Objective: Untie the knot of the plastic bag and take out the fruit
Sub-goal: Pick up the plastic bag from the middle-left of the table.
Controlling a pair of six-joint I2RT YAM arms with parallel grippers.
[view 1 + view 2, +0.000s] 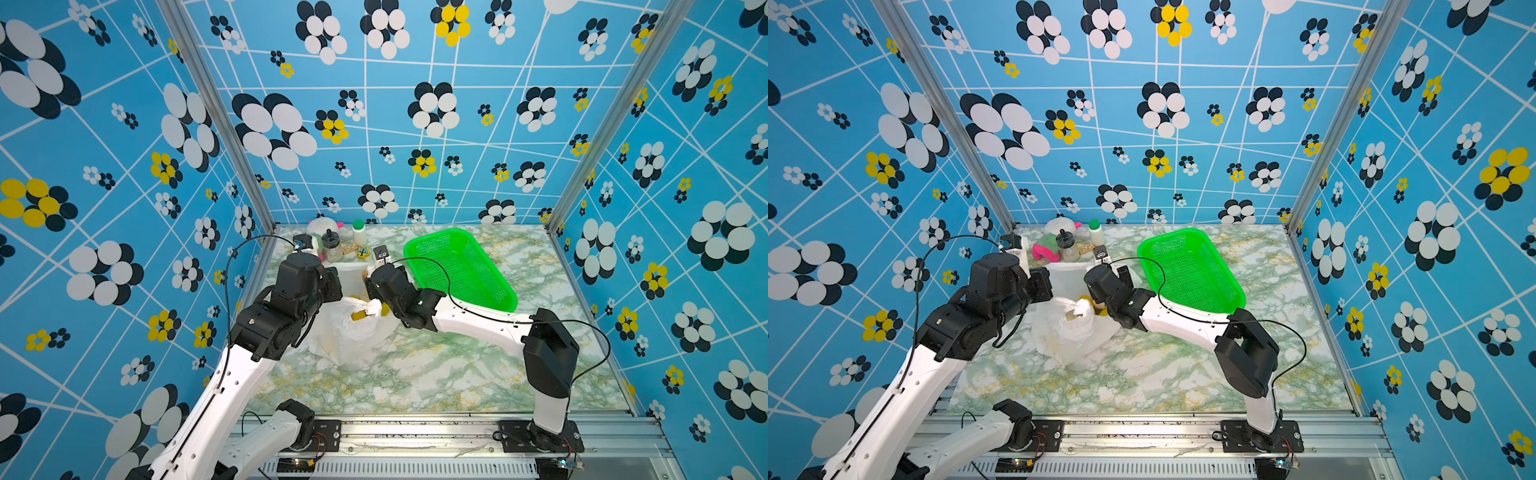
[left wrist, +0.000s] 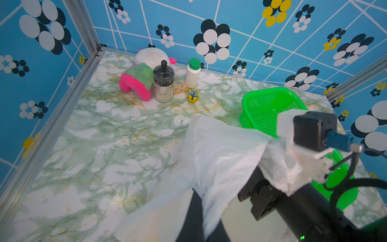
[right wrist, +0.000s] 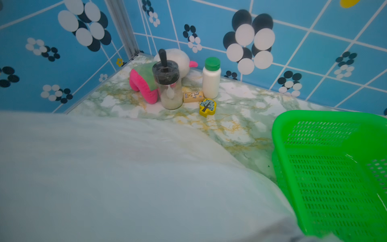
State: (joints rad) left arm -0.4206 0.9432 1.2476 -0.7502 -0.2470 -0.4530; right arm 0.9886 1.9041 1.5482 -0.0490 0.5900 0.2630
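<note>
Only the top views showed the fruit (image 1: pixel 358 315), yellow pieces peeking through the mouth of the plastic bag (image 1: pixel 353 336), which sat mid-table between the two arms, near the green basket (image 1: pixel 441 232). The left wrist view showed the bag's film stretched up from the left gripper (image 2: pixel 193 210), which was clenched on it, one dark finger half veiled. Blurred white plastic filled the lower left of the right wrist view. The right gripper (image 1: pixel 371 291) was at the bag, but I could not tell whether it was released or grasping.
</note>
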